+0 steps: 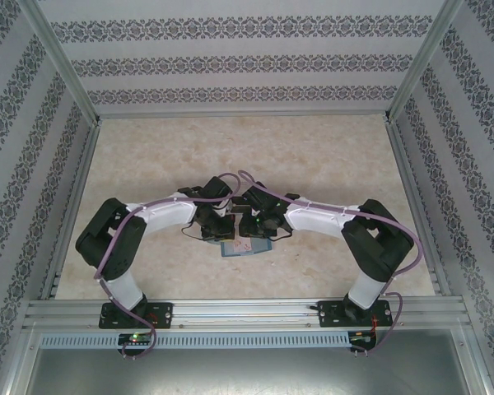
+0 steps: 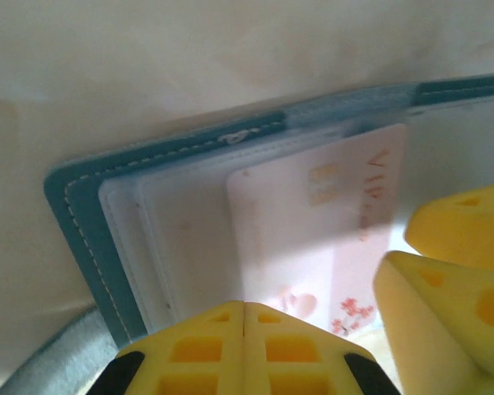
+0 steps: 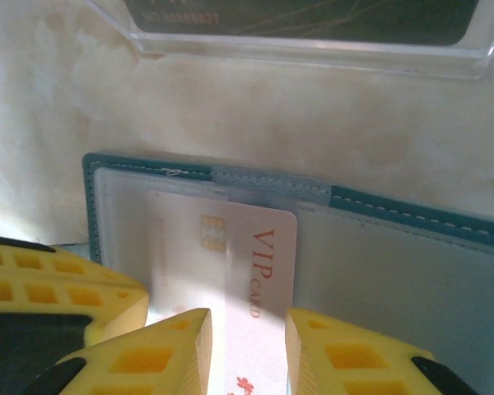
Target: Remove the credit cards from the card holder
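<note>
The teal-blue card holder lies open on the table, clear sleeves up; it also shows under both wrists from above. A pale pink credit card marked VIP sticks partway out of a sleeve. My right gripper is open, its yellow fingers hanging over the card's near end, the card lying flat beneath the gap. My left gripper is almost shut, tips down over the holder's left sleeve, close beside the right fingers. The left fingers appear at the right wrist view's left edge.
A clear plastic case with a dark card inside lies just beyond the holder. Patterned walls and metal rails bound the beige table on three sides. Both arms meet at the table's near middle.
</note>
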Robot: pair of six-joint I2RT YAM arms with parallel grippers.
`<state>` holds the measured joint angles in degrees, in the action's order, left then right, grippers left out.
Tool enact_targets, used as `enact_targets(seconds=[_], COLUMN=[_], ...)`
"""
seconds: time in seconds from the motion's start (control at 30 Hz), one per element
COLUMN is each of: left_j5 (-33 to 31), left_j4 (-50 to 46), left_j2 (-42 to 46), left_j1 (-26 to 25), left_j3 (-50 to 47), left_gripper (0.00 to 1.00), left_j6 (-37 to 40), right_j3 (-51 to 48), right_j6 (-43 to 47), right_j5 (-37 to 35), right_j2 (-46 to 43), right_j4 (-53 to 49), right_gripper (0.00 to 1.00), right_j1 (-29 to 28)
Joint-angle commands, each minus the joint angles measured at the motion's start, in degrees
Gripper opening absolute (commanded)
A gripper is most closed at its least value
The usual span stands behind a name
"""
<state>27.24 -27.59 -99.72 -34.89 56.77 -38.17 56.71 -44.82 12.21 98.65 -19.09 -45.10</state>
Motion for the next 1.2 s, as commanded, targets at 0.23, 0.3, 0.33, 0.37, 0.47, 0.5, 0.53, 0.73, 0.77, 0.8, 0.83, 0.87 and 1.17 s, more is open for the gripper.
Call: enact_targets(seconds=[0.23,0.3,0.33,0.37,0.47,0.5,0.53,0.73,0.77,0.8,0.83,0.87,1.17], left_j5=[-2.6,-2.8,-2.7,-2.6,-2.6,-2.7,-2.7,-2.8,-2.8,-2.8,-2.8,-2.9,-4.2], left_j4=[-3.2,-3.4,-3.2,-3.3,-3.2,-3.2,-3.2,-3.3,-3.3,-3.4,-3.4,-3.5,-4.7], left_j2=[-2.4,-2.4,-2.4,-2.4,-2.5,-2.5,-2.5,-2.4,-2.5,-2.5,-2.5,-2.4,-1.9], left_j1=[-0.7,-0.7,-0.7,-0.7,-0.7,-0.7,-0.7,-0.7,-0.7,-0.7,-0.7,-0.7,-0.7], left_j3=[0.9,0.6,0.5,0.4,0.3,0.3,0.3,0.4,0.4,0.4,0.5,0.5,0.7], left_gripper=[0.03,0.03,0.03,0.03,0.03,0.03,0.03,0.02,0.02,0.02,0.02,0.02,0.02], left_j6=[1.3,1.3,1.3,1.3,1.3,1.2,1.2,1.3,1.3,1.3,1.3,1.3,1.7], right_j3=[-2.9,-3.5,-4.1,-4.8,-6.7,-7.4,-8.0,-10.6,-10.8,-11.0,-11.1,-11.3,-12.7], right_j6=[-0.2,-0.5,-0.8,-1.3,-2.9,-3.6,-4.3,-7.1,-7.3,-7.4,-7.5,-7.6,-7.5], right_j5=[2.4,4.1,5.0,6.2,9.1,10.0,11.0,14.4,14.5,14.7,14.8,14.9,13.7], right_j2=[1.2,1.0,0.8,0.5,-0.3,-0.7,-1.0,-2.9,-3.0,-3.0,-3.0,-3.0,-4.5], right_j4=[1.5,3.1,4.3,5.9,10.0,11.4,12.8,18.9,19.2,19.4,19.5,19.7,19.3], right_gripper=[0.33,0.33,0.31,0.3,0.27,0.27,0.26,0.22,0.22,0.22,0.21,0.2,0.14], right_j1=[1.5,1.8,2.0,2.2,2.9,3.1,3.3,4.2,4.3,4.3,4.4,4.4,5.1])
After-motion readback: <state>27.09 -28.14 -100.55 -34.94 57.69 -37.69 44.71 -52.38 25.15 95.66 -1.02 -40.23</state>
